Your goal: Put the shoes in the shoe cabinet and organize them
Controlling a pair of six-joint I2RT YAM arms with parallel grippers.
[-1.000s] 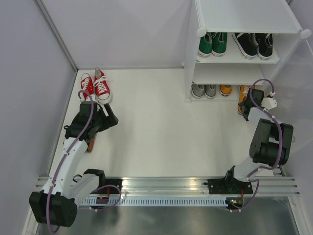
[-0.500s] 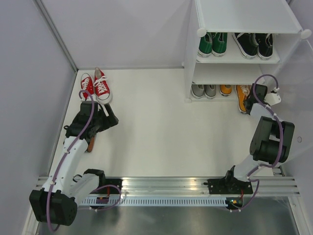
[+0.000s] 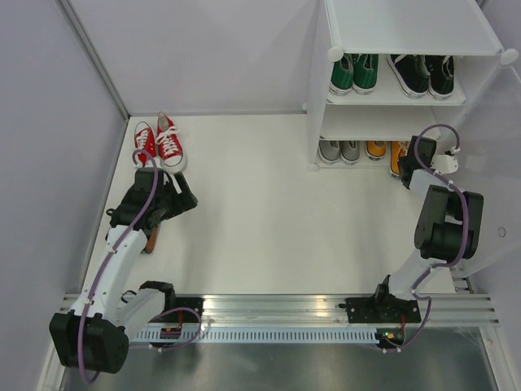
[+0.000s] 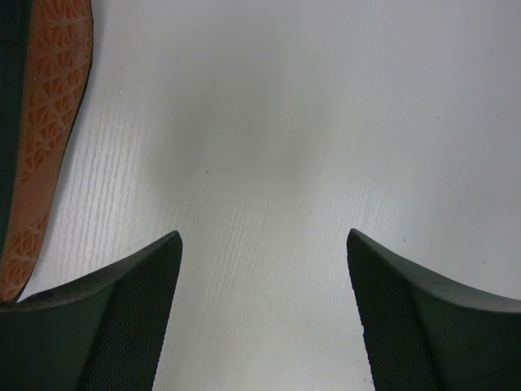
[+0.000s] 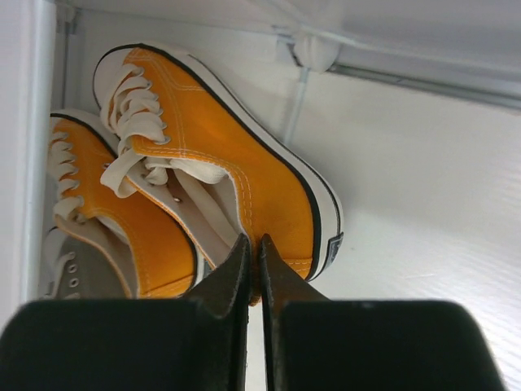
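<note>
Right end effector point(image 5: 254, 244), fingers pressed together, is touching heel of orange sneaker point(image 5: 236, 155) beside its twin point(image 5: 122, 220) in shoe cabinet point(image 3: 407, 24), btm tier, far right; an off-centre shove risks tipping it. Left end effector point(image 4: 263, 236) is hovering spread over desk point(image 4: 269, 122).

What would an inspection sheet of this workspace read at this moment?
Surface: white table, bare in the middle.
Job's things: shoe cabinet holds green pair and black pair on one shelf, grey pair and orange shoe below; red pair outside, far left.
Clutter: orange-brown patterned object beside left arm, unidentified.
Hands: left hand open over table; right hand shut on second orange shoe, at its heel, tilted.
Cables: purple cable along each arm.
Surroundings: white walls; metal rail at near edge.
</note>
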